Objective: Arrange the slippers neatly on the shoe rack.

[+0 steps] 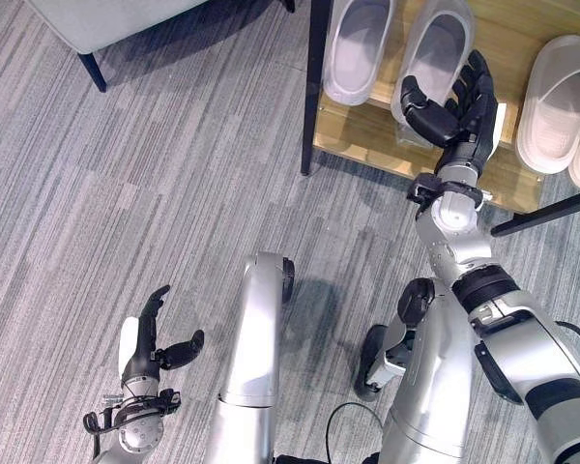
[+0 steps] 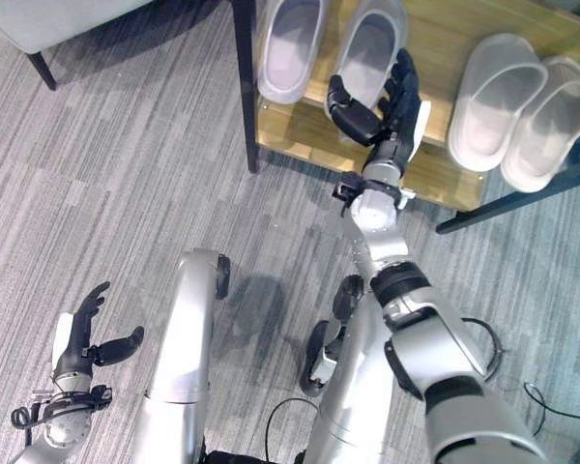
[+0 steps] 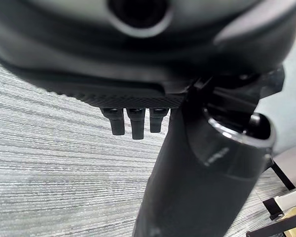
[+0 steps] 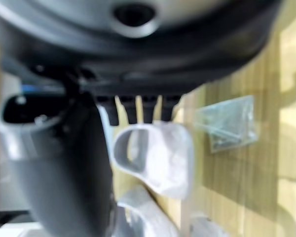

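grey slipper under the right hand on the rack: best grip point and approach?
Take the grey slipper by its strap band, the raised arch over its open toe cavity, thumb in the opening and fingers over the top. Come from the rack's front edge, where the right hand hovers open: the heel end faces that way, and its twin crowds the left side.
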You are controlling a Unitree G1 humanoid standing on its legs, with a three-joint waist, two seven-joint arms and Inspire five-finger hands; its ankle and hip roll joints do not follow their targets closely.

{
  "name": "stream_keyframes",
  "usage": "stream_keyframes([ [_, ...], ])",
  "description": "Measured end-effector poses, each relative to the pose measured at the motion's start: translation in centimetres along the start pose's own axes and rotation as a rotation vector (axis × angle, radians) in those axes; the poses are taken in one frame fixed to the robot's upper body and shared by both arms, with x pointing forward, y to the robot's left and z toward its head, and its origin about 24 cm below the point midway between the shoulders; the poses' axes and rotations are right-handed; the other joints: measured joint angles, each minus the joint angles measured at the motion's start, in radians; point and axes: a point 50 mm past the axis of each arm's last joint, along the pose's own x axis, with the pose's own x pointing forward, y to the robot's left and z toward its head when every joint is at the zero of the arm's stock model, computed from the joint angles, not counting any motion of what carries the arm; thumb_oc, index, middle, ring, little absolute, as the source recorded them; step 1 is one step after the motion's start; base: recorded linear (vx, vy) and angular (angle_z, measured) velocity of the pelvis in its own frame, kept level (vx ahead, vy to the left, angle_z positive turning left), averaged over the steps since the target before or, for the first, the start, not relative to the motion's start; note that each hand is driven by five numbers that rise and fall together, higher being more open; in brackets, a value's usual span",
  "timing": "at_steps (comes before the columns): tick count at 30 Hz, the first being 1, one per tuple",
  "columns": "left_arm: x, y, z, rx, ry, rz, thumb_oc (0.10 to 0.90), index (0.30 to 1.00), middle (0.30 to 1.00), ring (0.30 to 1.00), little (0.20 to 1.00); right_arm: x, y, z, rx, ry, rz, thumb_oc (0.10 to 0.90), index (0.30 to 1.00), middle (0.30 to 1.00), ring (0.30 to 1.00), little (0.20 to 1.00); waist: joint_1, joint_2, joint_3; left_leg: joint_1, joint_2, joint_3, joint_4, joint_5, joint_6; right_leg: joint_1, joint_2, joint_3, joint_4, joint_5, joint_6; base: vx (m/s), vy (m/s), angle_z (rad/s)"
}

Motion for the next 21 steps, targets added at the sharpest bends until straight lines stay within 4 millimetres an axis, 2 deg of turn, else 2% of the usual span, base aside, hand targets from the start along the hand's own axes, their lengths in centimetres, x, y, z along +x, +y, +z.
stream_keyframes([
  [7,-0.01,0.04,-0.14,0.004,0.005,0.001,0.800,0.900,0.900,0.900,0.900,-0.22,1.03,0.00,0.024,0.005,0.016,0.800,0.900,0.900,0.900,0.900,0.003,0.001,0.000,0.000,0.000,0.000,0.000,0.000,0.000,0.001,0.000,0.000,0.000,0.000,0.000,0.00,0.000,0.00],
  [21,-0.14,0.15,-0.81,0.014,0.036,0.008,0.800,0.900,0.900,0.900,0.900,-0.25,0.98,0.13,0.039,0.003,-0.048,0.800,0.900,0.900,0.900,0.900,0.001,0.003,0.000,0.001,-0.001,0.001,0.001,0.000,0.000,0.001,0.001,0.001,0.001,0.000,0.000,0.00,0.000,0.00],
])
